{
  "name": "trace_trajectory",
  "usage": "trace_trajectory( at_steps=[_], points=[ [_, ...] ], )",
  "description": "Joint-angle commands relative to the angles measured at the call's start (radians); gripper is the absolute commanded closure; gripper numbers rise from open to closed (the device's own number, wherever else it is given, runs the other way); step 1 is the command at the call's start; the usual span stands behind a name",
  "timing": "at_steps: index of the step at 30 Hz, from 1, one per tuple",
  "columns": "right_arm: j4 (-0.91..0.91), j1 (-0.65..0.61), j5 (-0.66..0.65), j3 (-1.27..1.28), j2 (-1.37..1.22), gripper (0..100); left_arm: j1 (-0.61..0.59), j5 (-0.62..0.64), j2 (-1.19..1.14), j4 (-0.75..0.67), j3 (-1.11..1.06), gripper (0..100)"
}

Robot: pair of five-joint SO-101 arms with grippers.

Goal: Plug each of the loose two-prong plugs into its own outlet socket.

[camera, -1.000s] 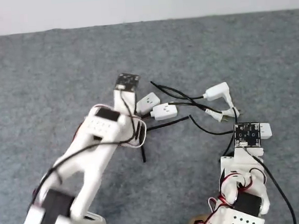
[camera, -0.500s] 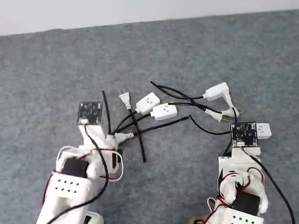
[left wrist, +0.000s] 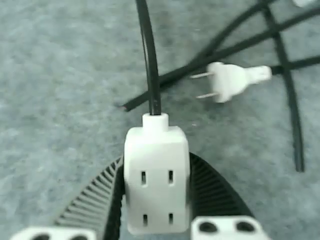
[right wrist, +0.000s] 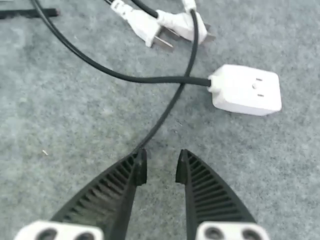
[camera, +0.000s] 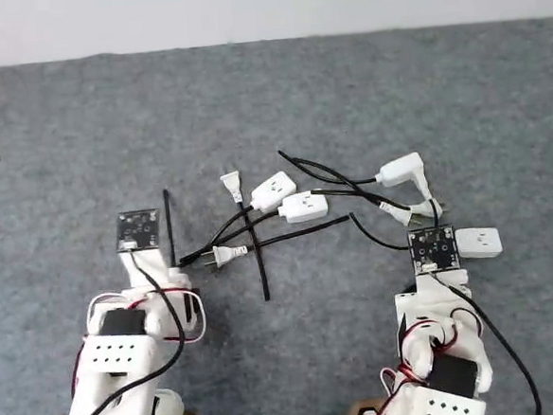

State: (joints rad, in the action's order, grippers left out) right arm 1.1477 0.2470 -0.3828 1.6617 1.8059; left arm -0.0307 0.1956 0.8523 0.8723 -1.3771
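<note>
A white socket block (left wrist: 156, 185) is held upright between the fingers of the left gripper (left wrist: 156, 172), which is clamped on its two sides; both pairs of slots are turned up towards the wrist camera, and a black cord (left wrist: 148, 60) runs out of its far end across the grey tabletop (camera: 364, 97). Just past that cord a loose two-prong plug (left wrist: 227, 82) is seen lying flat, its prongs pointed back towards the held block; from above this plug (camera: 225, 256) is found near the left arm (camera: 125, 342), among several crossed black cords. A second small plug (camera: 230, 183) is set a little farther off, and two more white sockets (camera: 273, 191) (camera: 305, 205) are laid side by side, touching or nearly so, near the middle of the tabletop. At the right arm (camera: 443, 348), the right gripper (right wrist: 161, 167) is held low over the tabletop with its fingers a little apart and nothing between them; the cut end of a black cord lies at one fingertip. Another white socket (right wrist: 246, 90) is laid flat just ahead of it, slots up, with its own cord attached. Beyond that, two white plugs (right wrist: 147, 30) (right wrist: 187, 22) are found lying together, crossed by a cord.
</note>
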Motion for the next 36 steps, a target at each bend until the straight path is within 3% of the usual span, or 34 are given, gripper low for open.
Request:
trace_trajectory(
  at_steps=[1,4,10,15,23,29,32,36],
  points=[
    [0.015,-0.018,-0.031,-0.023,0.001,87.9,-0.057,0.000,0.028,0.095,0.082,80],
    [0.025,-0.019,-0.029,-0.025,0.007,87.9,-0.054,0.000,0.028,0.137,0.099,76],
    [0.025,-0.016,-0.029,-0.025,0.007,87.9,0.044,-0.051,0.028,0.153,0.074,76],
    [0.021,-0.015,-0.028,-0.025,0.008,87.9,0.049,-0.023,0.041,0.155,0.091,76],
    [-0.065,-0.033,0.115,-0.084,0.008,87.9,-0.169,-0.026,0.407,0.239,0.067,76],
    [-0.058,-0.354,0.141,-0.192,-0.002,87.9,-0.290,-0.029,0.667,0.242,-0.035,75],
    [-0.053,-0.515,0.235,-0.250,-0.004,87.9,-0.319,-0.029,0.638,0.239,-0.030,75],
    [-0.096,-0.634,0.239,-0.264,-0.071,87.9,-0.319,-0.026,0.528,0.236,0.018,75]
  ],
)
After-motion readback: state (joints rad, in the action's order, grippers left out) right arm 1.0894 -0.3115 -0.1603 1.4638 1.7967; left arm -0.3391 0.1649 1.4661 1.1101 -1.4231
